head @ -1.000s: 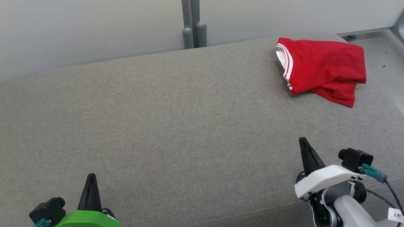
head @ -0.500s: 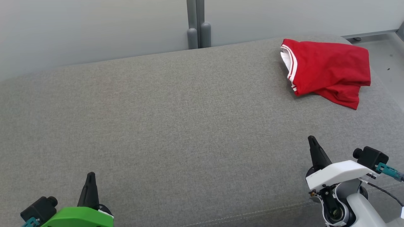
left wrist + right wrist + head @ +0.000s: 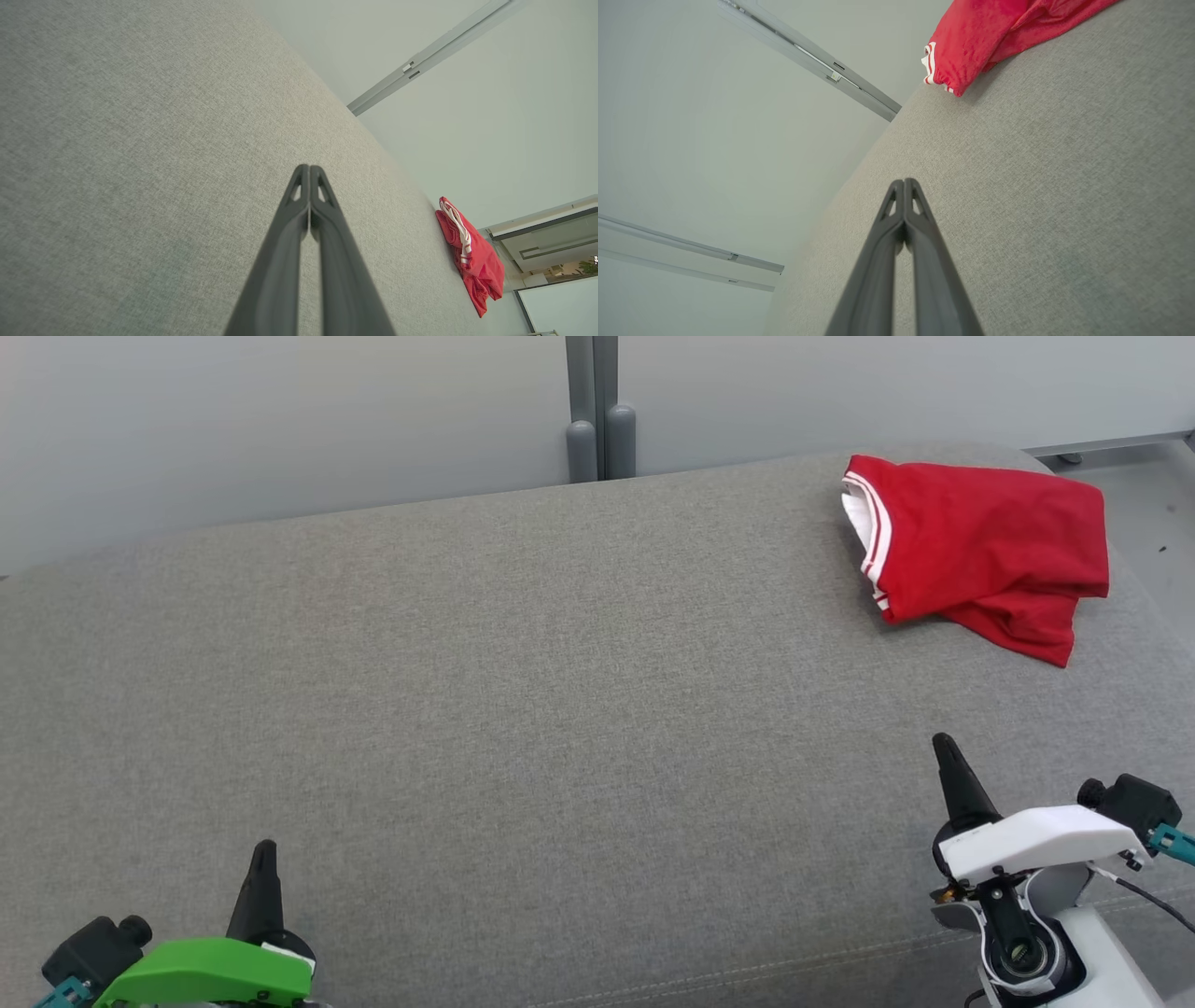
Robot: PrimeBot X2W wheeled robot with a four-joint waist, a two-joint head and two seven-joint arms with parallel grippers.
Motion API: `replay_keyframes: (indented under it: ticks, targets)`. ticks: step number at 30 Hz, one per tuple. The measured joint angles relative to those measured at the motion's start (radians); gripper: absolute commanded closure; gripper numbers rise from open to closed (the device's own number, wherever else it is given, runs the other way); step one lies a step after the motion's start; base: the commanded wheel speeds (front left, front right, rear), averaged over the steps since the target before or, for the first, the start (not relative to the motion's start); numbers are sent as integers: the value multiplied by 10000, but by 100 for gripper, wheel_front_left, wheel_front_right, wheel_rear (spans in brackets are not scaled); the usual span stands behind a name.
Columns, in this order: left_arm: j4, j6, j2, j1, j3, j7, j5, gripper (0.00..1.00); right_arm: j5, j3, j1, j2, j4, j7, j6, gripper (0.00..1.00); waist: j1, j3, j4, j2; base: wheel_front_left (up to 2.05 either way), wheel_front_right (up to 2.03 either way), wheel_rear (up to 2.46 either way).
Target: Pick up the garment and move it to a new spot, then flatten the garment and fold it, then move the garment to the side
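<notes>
Can't see the whole garment (image 3: 985,42), clipped at the right wrist view's top, nor the base of the left end effector (image 3: 264,851), clipped at the head view's bottom.

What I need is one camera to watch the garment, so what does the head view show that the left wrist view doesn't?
Head view adds the right gripper with its white housing, the green housing of the left gripper and two grey posts at the wall. Left wrist view adds the left fingers pressed together and a distant plant. Both share the red garment with white-striped trim, lying on the grey upholstered surface away from the grippers.
</notes>
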Motion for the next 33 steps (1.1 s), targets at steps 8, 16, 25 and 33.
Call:
replay_keyframes:
  ticks: [8, 16, 25, 33]
  targets:
    - [105, -201, 27, -187, 94, 251, -957, 100, 1003, -387, -7, 48, 6, 236, 196, 100, 0, -17, 87, 0, 0, 0, 0]
    - [265, -385, 54, -373, 219, 500, -2006, 100, 1983, -765, -12, 119, 15, 489, 364, 100, 0, -33, 173, 0, 0, 0, 0]
    - [408, -642, 71, -591, 341, 817, -3262, 100, 3202, -1254, -20, 186, 50, 813, 617, 100, 0, -55, 281, 0, 0, 0, 0]
    - [573, -849, 90, -751, 445, 1058, -4301, 100, 4157, -1636, -47, 224, 65, 1060, 825, 100, 0, -71, 367, 0, 0, 0, 0]
